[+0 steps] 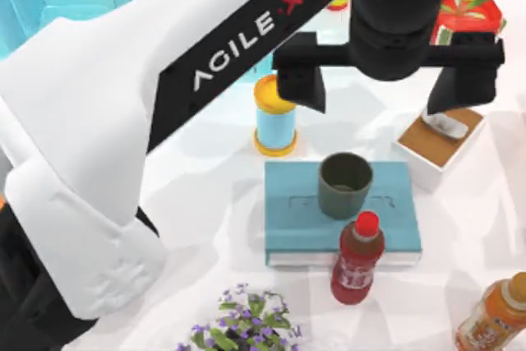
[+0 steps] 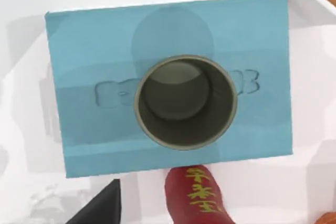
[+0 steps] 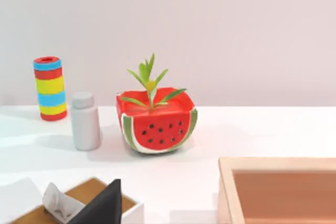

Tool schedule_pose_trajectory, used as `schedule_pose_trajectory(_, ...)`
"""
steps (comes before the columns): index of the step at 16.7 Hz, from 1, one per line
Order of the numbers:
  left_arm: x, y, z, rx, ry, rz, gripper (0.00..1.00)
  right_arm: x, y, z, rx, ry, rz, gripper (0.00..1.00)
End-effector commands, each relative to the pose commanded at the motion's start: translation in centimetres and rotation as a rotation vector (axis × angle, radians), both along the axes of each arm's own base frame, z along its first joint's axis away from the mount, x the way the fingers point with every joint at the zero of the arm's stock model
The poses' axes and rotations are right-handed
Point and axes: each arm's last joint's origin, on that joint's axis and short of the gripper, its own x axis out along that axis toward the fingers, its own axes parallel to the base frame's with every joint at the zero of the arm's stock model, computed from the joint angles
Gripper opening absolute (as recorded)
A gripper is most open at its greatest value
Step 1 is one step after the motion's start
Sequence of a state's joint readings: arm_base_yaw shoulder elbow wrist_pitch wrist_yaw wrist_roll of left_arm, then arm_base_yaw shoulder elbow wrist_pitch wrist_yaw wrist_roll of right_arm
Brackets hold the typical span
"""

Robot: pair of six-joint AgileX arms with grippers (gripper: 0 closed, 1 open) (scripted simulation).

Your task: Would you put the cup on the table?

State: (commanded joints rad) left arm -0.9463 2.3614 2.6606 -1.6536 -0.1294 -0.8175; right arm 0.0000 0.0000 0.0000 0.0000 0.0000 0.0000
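The cup, a dark grey-green tumbler, stands upright on a teal book that lies on the white table. My left gripper hangs open above and slightly behind the cup, its fingers spread wider than the cup. The left wrist view looks straight down into the empty cup, centred on the book. A dark part of my right gripper shows low in the right wrist view, away from the cup.
A red bottle stands at the book's front edge, close to the cup. Behind the book is a blue canister with a yellow lid. A tissue box, orange bottle, purple flowers and watermelon planter ring the area.
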Motion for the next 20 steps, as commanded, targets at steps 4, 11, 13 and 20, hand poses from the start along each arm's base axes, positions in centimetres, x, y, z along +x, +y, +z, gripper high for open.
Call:
schedule_pose_trajectory(4, 0.2, -1.9, -2.8, 0.052, 0.031, 0.052, 1.00, 0.0, 0.0, 0.0, 0.000, 0.000, 0.000, 1.00)
schedule_pose_trajectory(11, 0.2, -2.8, -4.4, 0.078, 0.041, 0.085, 1.00, 0.0, 0.0, 0.0, 0.000, 0.000, 0.000, 1.00)
schedule_pose_trajectory(13, 0.2, -2.8, -4.4, 0.078, 0.041, 0.085, 1.00, 0.0, 0.0, 0.0, 0.000, 0.000, 0.000, 1.00)
schedule_pose_trajectory(20, 1.3, -3.2, -6.6, 0.078, 0.041, 0.084, 1.00, 0.0, 0.0, 0.0, 0.000, 0.000, 0.000, 1.00)
